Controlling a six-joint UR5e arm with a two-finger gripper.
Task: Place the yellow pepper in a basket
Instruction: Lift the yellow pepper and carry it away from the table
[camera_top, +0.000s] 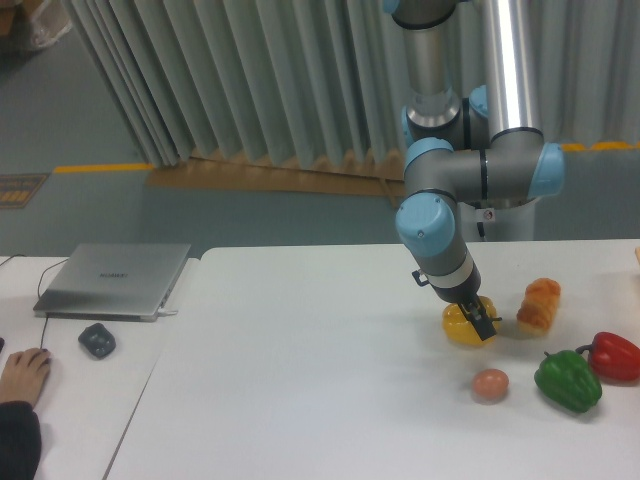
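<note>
The yellow pepper (460, 328) rests on the white table (320, 370), right of centre. My gripper (480, 322) points down onto the pepper's top right side, and its dark fingers (484, 326) touch the pepper. The fingers are small and partly merged with the pepper, so how far apart they stand does not show. No basket is in view.
An orange-tan bread loaf (539, 305) lies just right of the pepper. A green pepper (567, 380), a red pepper (614, 356) and a small pinkish round item (490, 384) sit in front right. A laptop (114, 279), a mouse (97, 341) and a person's hand (22, 376) are at the left.
</note>
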